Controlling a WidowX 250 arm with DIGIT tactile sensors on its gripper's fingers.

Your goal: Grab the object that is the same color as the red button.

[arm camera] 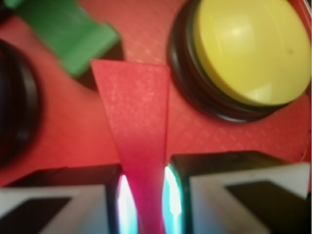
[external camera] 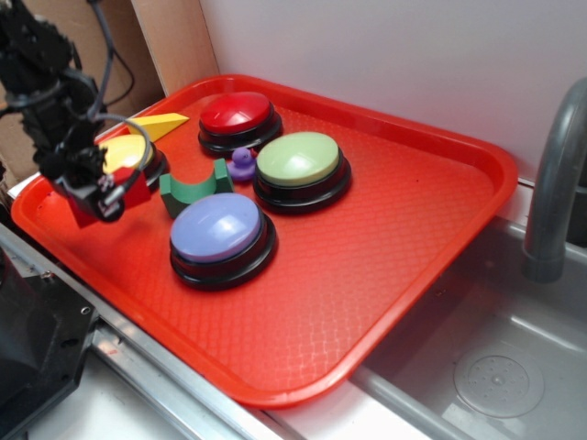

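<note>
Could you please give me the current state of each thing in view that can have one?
Gripper: shut on the red wedge block.
Red wedge block: clamped between the fingers, beside the yellow button.
Red button: untouched on the tray.
Yellow button: untouched.
Green button: untouched.
Purple-blue button: untouched.
Green arch block: resting on the tray.

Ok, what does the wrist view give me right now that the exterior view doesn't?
Wrist only: the red wedge block sits squeezed between the gripper pads, so the grasp is confirmed.

Exterior only: the red button, green button, yellow wedge, small purple piece and the sink beside the red tray.

Both: the yellow button and green arch block flanking the gripper, and the purple-blue button.
</note>
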